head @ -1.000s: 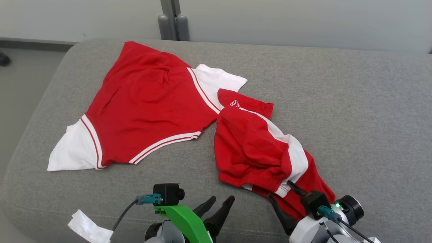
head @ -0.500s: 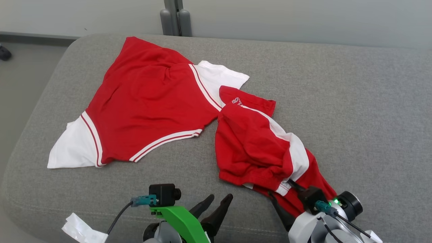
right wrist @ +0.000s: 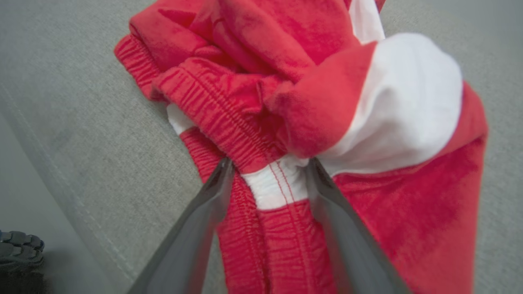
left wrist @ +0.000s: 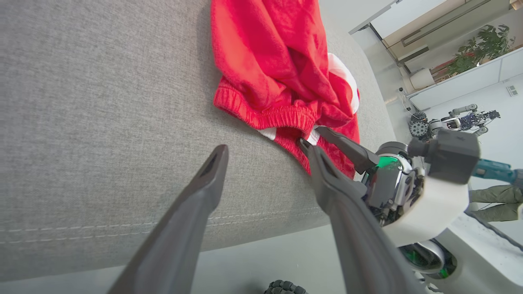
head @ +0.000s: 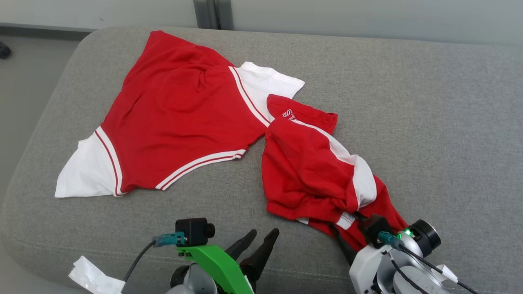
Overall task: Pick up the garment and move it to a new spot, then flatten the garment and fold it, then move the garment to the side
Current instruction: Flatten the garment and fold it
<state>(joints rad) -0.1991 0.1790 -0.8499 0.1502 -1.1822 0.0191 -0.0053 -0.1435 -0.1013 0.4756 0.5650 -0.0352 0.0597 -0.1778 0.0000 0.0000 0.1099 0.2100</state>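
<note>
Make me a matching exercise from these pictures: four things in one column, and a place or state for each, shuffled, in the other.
Things
1. flat red garment
2. crumpled red garment
3. left gripper
4. white paper scrap

Places or states
A. open, at the grey cushion's near edge
B. low at the head view's left, by the cushion's front edge
C. spread out on the cushion's left part
D. waistband between the open right gripper's fingers

Pairs: 1-C, 2-D, 3-A, 4-B

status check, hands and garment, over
Left hand open, empty, over near edge of cushion. Right hand open, fingers astride waistband of crumpled red shorts. Red shirt lies flat against their far end.
</note>
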